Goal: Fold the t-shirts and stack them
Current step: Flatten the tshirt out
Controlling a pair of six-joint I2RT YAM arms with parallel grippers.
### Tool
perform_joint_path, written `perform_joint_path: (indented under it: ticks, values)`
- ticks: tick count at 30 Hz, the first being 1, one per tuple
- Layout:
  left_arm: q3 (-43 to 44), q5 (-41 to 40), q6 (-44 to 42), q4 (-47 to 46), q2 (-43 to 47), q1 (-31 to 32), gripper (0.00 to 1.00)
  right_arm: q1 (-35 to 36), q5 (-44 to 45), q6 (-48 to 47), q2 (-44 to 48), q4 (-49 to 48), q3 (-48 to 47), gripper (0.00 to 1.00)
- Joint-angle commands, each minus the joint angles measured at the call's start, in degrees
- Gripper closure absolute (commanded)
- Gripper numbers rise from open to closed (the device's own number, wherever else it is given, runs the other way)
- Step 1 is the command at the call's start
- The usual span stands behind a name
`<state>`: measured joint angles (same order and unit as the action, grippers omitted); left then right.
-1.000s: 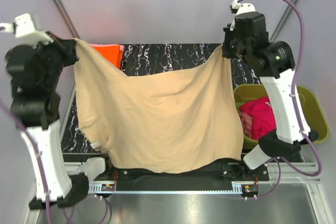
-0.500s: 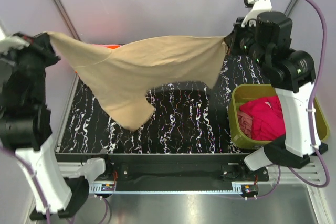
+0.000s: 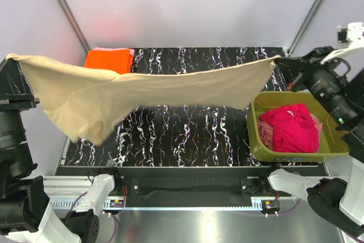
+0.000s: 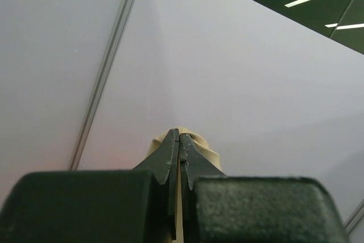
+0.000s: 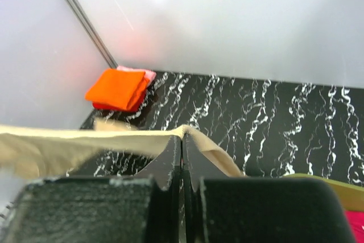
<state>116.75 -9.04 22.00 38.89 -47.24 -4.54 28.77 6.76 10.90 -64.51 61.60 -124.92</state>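
Stretching left to right above the table (image 3: 199, 129), the tan t-shirt (image 3: 148, 92) hangs taut in the air, so your lay-down looks to be straight down. Your left gripper (image 4: 179, 136) and right gripper (image 5: 182, 140) are each pressed together, pinching an end; the slack sags nearer the left arm. The green tub (image 3: 335, 146) beside the right arm holds the magenta t-shirt (image 3: 290, 129). The folded orange t-shirt (image 3: 108, 60) rests on the pink t-shirt (image 3: 132, 53) at the far left corner.

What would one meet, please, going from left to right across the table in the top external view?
Folded orange t-shirt → olive-green tub holding the magenta t-shirt; the tan t-shirt stretches above both, so unplaced.
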Motion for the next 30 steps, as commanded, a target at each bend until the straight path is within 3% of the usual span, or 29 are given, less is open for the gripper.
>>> perform_joint_path:
  ticks: [1,8,16,20,24,30]
  values:
    - [-0.82,-1.51,1.03,-2.60,1.01,0.05,1.00,0.05,1.57,1.23,-1.23,-2.71,-0.32,1.00]
    - [1.28,-3.53,-5.55,-5.31,-5.83,0.84,1.00,0.14,7.73,-3.59,-8.07,-7.02,-0.76,1.00]
    - [4.72,-2.21,-16.63,-9.89,-27.01,2.16,1.00,-3.36,11.52,-7.11,-27.39,-9.83,-5.68,1.00]
    - [-2.12,-0.98,-20.84,-15.22,-31.94,2.08,1.00,-7.06,9.15,-7.91,-34.79,-12.03,-5.16,1.00]
    - [-15.89,1.03,-21.65,-25.34,-34.40,2.16,1.00,-10.22,4.85,-8.00,-41.03,-16.51,-1.82,1.00]
    - [-20.25,8.76,-20.68,-32.12,-45.19,2.08,1.00,-14.18,-0.85,-8.78,-54.04,-17.66,-7.16,1.00]
